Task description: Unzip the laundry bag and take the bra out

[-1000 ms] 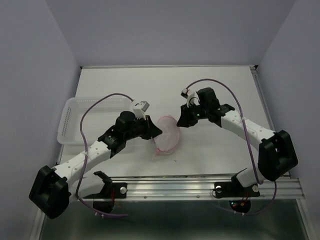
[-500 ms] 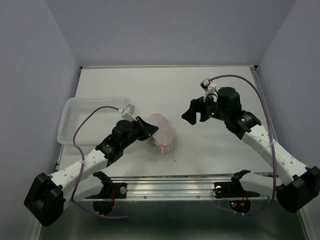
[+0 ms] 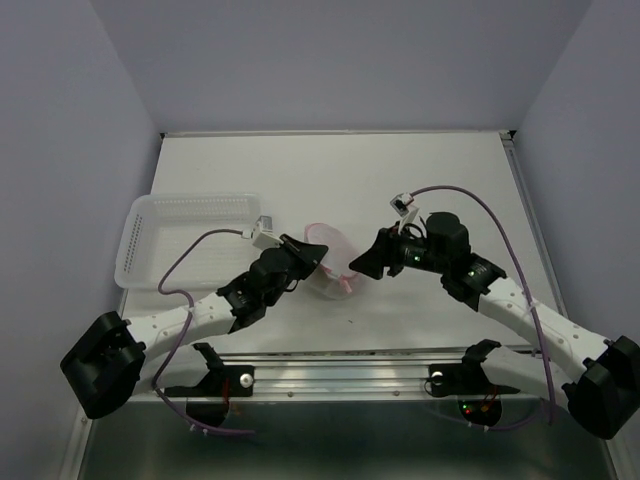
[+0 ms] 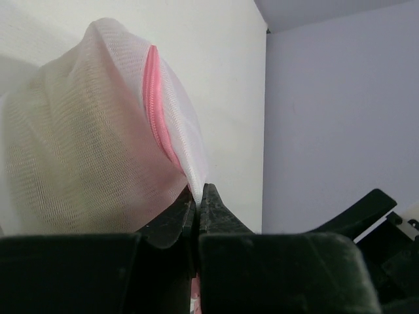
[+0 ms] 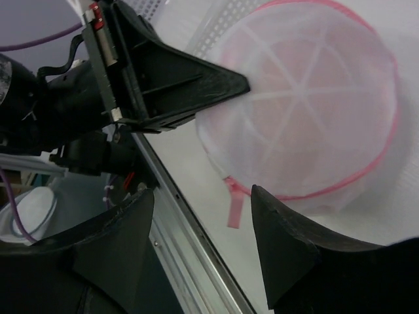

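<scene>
The laundry bag [image 3: 330,262], a round white mesh pouch with pink zipper trim, lies near the table's front middle. My left gripper [image 3: 312,257] is shut on its left edge; the left wrist view shows the gripper [image 4: 197,196] pinching the white mesh beside the pink zipper [image 4: 156,108]. My right gripper [image 3: 362,265] is open just right of the bag. In the right wrist view this gripper [image 5: 203,229] straddles the pink zipper pull tab [image 5: 234,208] without touching it, below the bag [image 5: 308,104]. A pale beige shape shows through the mesh; the bra itself is not clear.
A white plastic basket [image 3: 180,235] stands at the left, behind the left arm, and its perforated wall shows in the right wrist view [image 5: 196,26]. The metal rail [image 3: 400,375] runs along the table's near edge close to the bag.
My right gripper lifted away from the bag, then came back close to its right front edge. My left arm shifted forward, dragging and tilting the bag it holds.
</scene>
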Tool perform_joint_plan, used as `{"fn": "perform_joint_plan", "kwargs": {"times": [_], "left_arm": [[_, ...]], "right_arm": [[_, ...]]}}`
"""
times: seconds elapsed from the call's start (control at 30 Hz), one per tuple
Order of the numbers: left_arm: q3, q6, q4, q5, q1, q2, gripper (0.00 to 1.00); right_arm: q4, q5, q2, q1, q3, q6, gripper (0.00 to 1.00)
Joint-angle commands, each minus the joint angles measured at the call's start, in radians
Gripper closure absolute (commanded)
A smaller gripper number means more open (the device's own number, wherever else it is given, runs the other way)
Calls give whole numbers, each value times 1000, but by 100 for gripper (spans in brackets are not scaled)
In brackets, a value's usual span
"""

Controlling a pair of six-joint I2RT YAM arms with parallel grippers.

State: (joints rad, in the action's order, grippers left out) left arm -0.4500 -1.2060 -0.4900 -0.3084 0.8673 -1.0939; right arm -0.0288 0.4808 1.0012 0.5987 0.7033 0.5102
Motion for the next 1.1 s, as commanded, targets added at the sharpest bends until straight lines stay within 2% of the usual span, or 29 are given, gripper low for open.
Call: {"fn": "perform_joint_plan", "kwargs": {"times": [0.0, 0.27, 0.63, 1.07], "left_arm": [[-55, -30, -91, -77, 12, -38, 100], [-92, -38, -113, -87, 13, -81, 100], [-95, -38, -114, -77, 13, -66, 100], [-82, -44, -114, -55, 13, -47, 100]], "right_arm": [[171, 79, 11, 53, -25, 90, 34], [217, 90, 74, 111, -60, 119, 39], [231, 114, 108, 112, -123, 157, 40], [303, 45, 137, 112, -143, 157, 40]]}}
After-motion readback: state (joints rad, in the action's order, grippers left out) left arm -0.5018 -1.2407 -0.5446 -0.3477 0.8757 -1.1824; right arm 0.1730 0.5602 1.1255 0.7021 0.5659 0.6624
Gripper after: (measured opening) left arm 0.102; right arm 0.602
